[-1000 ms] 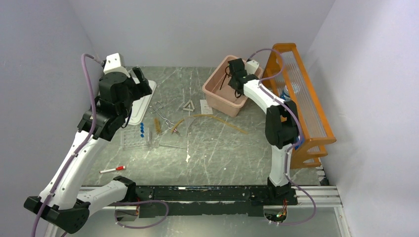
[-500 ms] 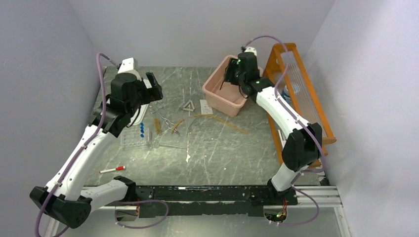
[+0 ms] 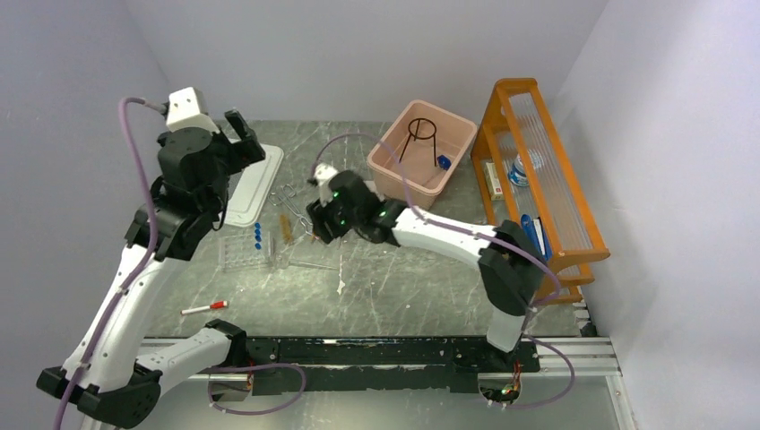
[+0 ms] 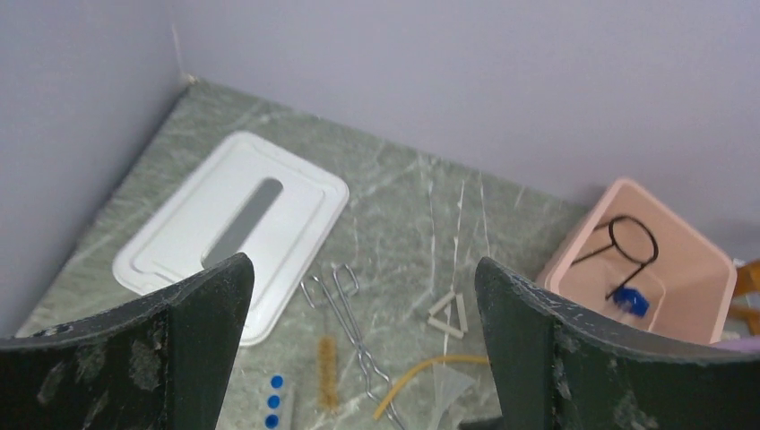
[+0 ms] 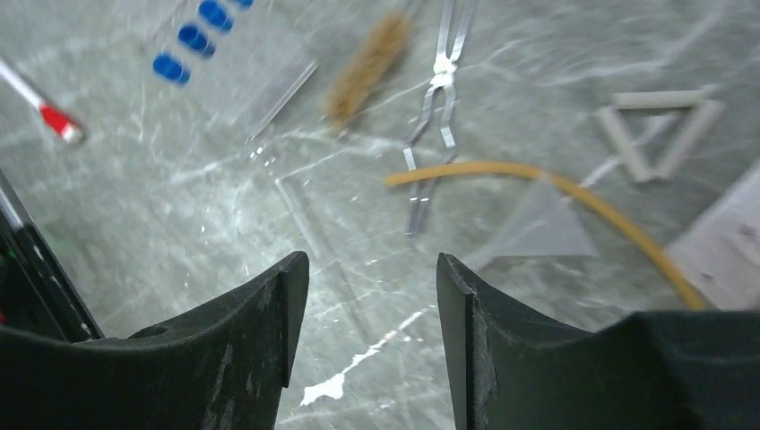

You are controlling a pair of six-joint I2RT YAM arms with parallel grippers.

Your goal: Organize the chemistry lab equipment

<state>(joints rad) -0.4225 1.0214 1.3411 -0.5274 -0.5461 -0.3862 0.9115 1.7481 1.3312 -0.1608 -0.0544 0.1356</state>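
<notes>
Top view
- left tool point(image 3: 244, 136): raised over the far-left tabletop point(image 3: 403, 278), above the white lid point(image 3: 260, 179); jaws wide, nothing held.
- right tool point(image 3: 314, 219): low over the middle of the tabletop, among the loose items; jaw gap not readable from here.
- blue-capped clear tubes point(image 3: 258, 236): on the tabletop left of the right tool, on the near side of the left tool.
- black wire ring point(image 3: 421, 134): inside the pink bin point(image 3: 384, 172), well apart from both tools.
- red-capped white marker point(image 3: 204, 308): near-left tabletop.
- orange wooden shelf point(image 3: 547, 242): along the right edge.

Left wrist view
- jaws spread wide, gap empty.
- below and between the fingers, all flat on the tabletop and untouched: metal tongs point(image 4: 345, 305); brown brush point(image 4: 329, 372) just left of them; white triangle point(image 4: 453, 313) to their right; amber tubing point(image 4: 430, 367) curving near the tongs' lower end.
- white lid toward the left finger; pink bin with the wire ring beyond the right finger.

Right wrist view (blurred)
- jaws partly apart, a thin clear rod on the tabletop between.
- tongs' tips just ahead of the fingertips, amber tubing crossing them.
- brush ahead-left; blue caps and marker farther left; triangle ahead-right.
</notes>
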